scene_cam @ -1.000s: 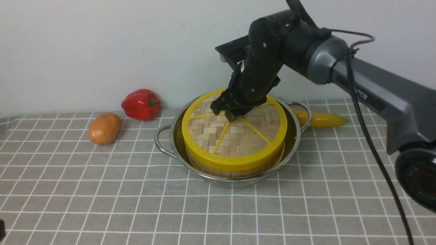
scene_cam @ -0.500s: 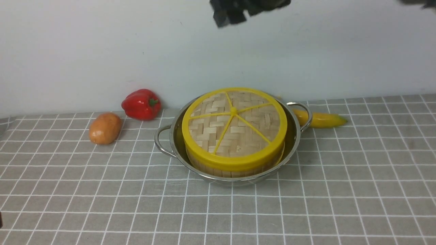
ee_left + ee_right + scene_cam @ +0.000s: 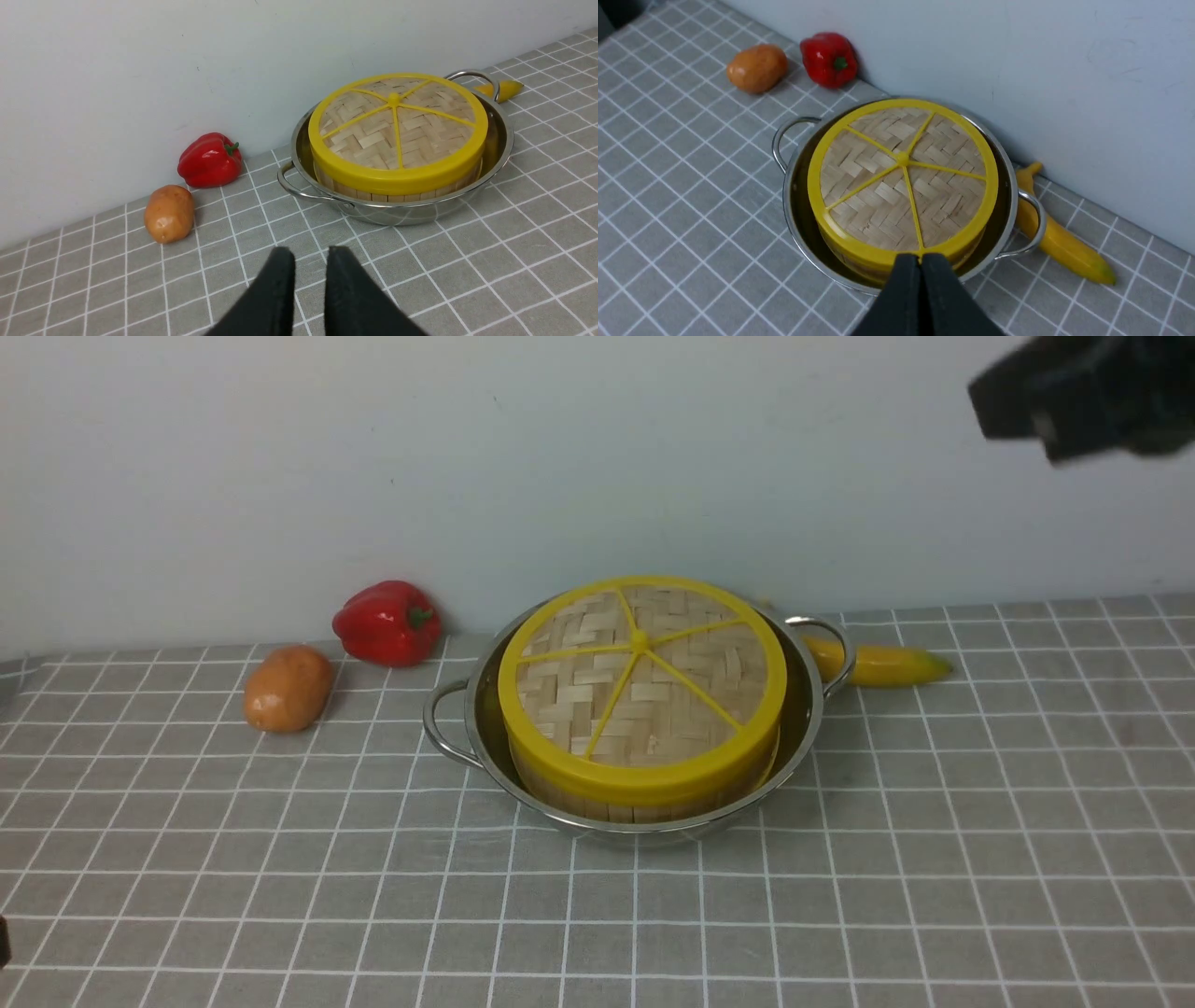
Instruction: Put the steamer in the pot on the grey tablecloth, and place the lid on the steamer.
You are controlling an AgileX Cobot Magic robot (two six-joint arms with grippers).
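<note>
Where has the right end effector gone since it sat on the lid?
Yes, it moved: the right end effector went up and rightward, clear of the lid.

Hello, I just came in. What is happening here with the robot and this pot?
Nothing is being held at this moment. The steamer sits inside the pot on the grey tablecloth, and the lid lies on top of it. The right gripper is shut and empty, raised above the pot. The left gripper hangs over the cloth, apart from the pot, with a narrow gap between its fingers. A pepper, potato and banana lie nearby.
</note>
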